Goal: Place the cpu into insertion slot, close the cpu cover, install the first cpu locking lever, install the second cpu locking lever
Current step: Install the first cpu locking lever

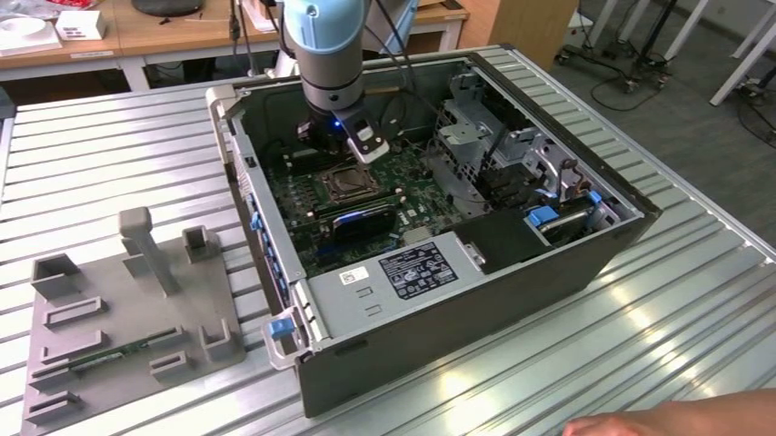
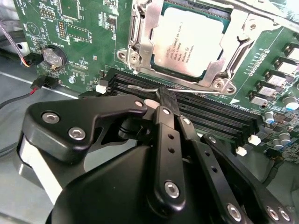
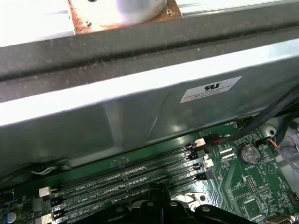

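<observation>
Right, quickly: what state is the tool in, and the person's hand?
Tool: closed, tip on the silver locking lever beside the cpu; grip cannot be told.
Person's hand: partly in view, nothing seen held.

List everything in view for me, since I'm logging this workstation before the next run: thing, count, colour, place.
computer case: one, dark grey, lying open on the ribbed metal table
circuit board: one, green, inside the case
cpu: one, silver-grey, seated in the insertion slot
cpu cover: one, silver frame, closed around the cpu
locking levers: two, thin silver wire, one lying beside the memory slots, one on the cpu's opposite side
memory slots: several, black, next to the socket
coin battery: one, silver, on the board
fixture tray: one, grey, on the exterior view's left of the case
person's hand: one, at the table's near edge
gripper: one, black, fingers together at the lever
</observation>
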### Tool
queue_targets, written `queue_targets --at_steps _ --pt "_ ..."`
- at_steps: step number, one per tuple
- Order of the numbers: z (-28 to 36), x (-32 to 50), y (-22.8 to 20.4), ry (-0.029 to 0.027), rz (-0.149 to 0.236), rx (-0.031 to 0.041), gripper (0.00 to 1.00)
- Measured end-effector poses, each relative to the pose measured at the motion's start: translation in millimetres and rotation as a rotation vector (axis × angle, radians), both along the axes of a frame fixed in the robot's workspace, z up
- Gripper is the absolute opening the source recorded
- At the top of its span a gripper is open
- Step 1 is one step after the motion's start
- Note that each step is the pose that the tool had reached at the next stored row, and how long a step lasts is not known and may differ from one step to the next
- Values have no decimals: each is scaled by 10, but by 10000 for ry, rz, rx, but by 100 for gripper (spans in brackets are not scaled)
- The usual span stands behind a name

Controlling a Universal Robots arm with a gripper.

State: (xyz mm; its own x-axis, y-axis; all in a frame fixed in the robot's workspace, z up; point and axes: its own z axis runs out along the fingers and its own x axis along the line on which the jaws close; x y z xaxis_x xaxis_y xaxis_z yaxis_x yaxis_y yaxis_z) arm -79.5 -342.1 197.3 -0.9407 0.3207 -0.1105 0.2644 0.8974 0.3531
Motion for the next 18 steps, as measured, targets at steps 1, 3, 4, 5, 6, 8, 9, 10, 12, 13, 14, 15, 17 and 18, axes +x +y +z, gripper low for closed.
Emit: queue_targets --at_steps 1,3,4,5,6,8,9,10,12,13,14,15,17,18 --pt "0 0 0 0 -1 -1 11" --pt "-2 0 1 -2 -2 -1 11" --pt "-2 0 1 -4 -1 -1 11" --pt "-4 0 1 -5 -2 0 11" --pt "-6 0 1 -8 -2 0 11" --pt "-11 0 1 -11 -1 1 11" --pt "-15 0 1 -13 -2 1 11" --pt "-20 0 1 -15 -2 0 11" --pt "-33 0 1 -20 -2 0 11" --pt "-41 0 0 -22 -2 -1 11" --pt "-50 0 0 -26 -2 -1 11" --pt "-59 0 0 -30 -2 -1 11" --pt "-81 0 0 -37 -2 -1 11" --pt "-91 0 1 -41 -2 0 11"
